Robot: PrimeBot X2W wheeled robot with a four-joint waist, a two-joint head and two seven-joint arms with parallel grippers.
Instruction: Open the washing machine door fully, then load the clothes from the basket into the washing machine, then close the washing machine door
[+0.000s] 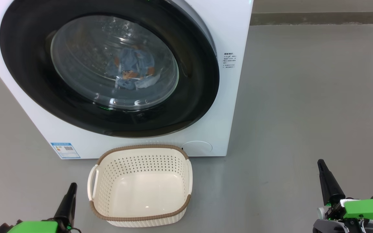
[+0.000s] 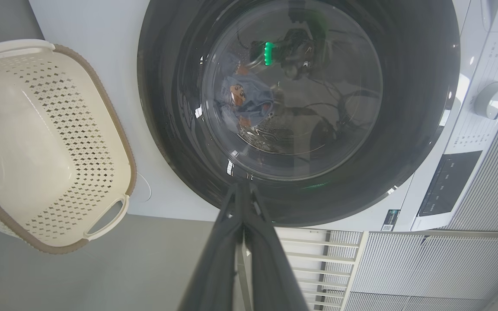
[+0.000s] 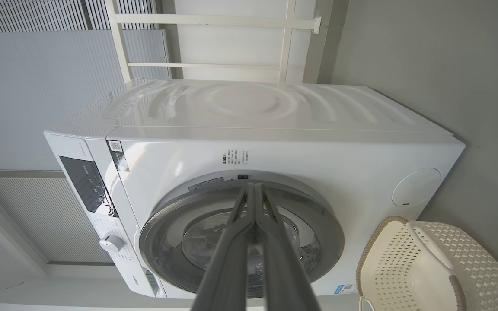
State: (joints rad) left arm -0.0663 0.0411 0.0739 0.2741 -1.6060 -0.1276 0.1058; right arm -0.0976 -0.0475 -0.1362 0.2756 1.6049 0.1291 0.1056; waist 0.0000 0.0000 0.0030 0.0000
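left gripper: long black fingers tapered to a point are seen left of the basket | left wrist cover: bright green | right gripper: matching black tapered fingers, right of the basket | right wrist cover: bright green, angular, white-edged | grey housing: black fittings are noted beside it

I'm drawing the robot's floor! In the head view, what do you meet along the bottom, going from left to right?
left gripper → basket → right gripper
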